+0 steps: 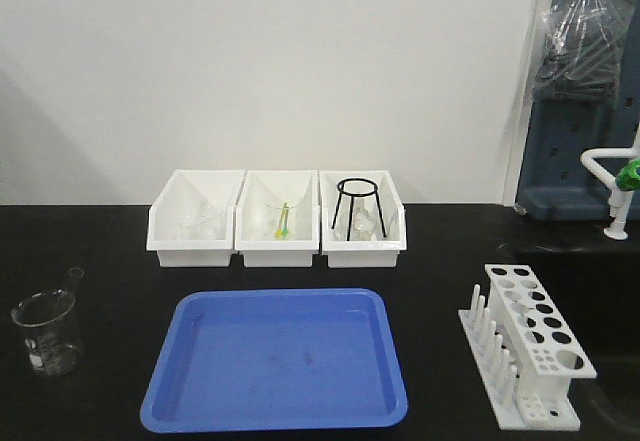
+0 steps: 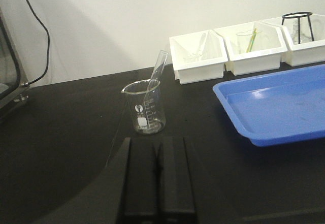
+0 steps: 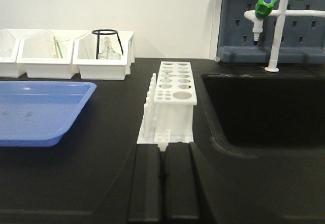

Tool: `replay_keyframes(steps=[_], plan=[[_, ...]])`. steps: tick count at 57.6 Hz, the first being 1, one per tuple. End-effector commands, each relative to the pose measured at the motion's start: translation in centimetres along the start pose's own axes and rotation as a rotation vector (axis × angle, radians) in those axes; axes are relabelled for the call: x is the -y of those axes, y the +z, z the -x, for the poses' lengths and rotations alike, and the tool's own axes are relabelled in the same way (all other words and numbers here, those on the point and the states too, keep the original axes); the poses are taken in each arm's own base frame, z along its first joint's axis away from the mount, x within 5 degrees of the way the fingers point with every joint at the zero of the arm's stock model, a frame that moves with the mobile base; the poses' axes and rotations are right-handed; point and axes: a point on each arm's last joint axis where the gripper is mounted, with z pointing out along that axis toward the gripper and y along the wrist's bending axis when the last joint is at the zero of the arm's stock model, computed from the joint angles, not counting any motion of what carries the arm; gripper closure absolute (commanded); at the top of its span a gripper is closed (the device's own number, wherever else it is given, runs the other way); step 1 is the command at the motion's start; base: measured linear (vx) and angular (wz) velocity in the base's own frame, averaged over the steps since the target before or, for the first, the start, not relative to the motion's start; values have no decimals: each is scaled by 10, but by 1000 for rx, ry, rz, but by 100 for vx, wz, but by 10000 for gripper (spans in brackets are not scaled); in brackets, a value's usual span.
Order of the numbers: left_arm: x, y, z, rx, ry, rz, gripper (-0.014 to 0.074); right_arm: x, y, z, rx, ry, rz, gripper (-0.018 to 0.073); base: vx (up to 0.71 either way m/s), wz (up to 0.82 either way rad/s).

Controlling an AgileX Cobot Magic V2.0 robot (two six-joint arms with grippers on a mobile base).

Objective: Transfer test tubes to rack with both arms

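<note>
One clear test tube (image 2: 157,71) leans inside a glass beaker (image 2: 144,107) on the black bench; in the front view this test tube (image 1: 75,275) pokes out of the beaker (image 1: 46,332) at the far left. My left gripper (image 2: 158,142) sits low just in front of the beaker, shut and empty. The white rack (image 1: 530,346) stands at the right front. In the right wrist view the rack (image 3: 173,92) is straight ahead, and my right gripper (image 3: 162,150) is shut and empty just short of its base. Neither arm shows in the front view.
A blue tray (image 1: 278,411) lies mid-bench. Three white bins (image 1: 276,251) line the back, holding glassware, a green-yellow stick and a black wire tripod (image 1: 356,206). A black sink (image 3: 264,107) opens right of the rack, with green-handled taps (image 3: 265,3) behind it.
</note>
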Motion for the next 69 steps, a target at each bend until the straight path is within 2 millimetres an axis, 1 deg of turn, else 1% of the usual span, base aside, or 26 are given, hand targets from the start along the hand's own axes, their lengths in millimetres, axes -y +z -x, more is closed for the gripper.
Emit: replay_keyframes(steps=[1,34,69], plan=[[-3,-3,16,111,-11,29,601,0,0,4,82,-14,-5,568,29,0],[-3,-3,16,111,-11,29,601,0,0,3,80,-14,-5,568,21,1],[-3,-3,16,111,-11,29,601,0,0,4,81,-14,-5,568,6,0]])
